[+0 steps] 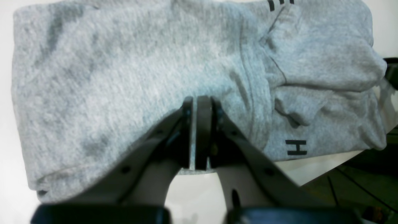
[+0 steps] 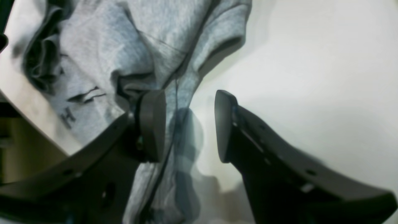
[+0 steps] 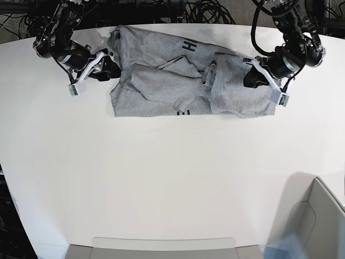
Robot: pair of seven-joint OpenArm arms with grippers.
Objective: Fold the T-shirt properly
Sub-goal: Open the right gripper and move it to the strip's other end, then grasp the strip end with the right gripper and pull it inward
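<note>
Lying crumpled: T-shirt (image 3: 161, 81) | white table (image 3: 172, 178) | cables (image 3: 205, 11) behind

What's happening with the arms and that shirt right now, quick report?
Left gripper shut above the T-shirt edge. Right gripper open, straddling the opposite edge. Shirt rumpled, partly folded on the white table. Nothing in the way.

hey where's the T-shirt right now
In the base view the T-shirt lies crumpled at the white table's far edge, between the right hand and the left hand.
</note>
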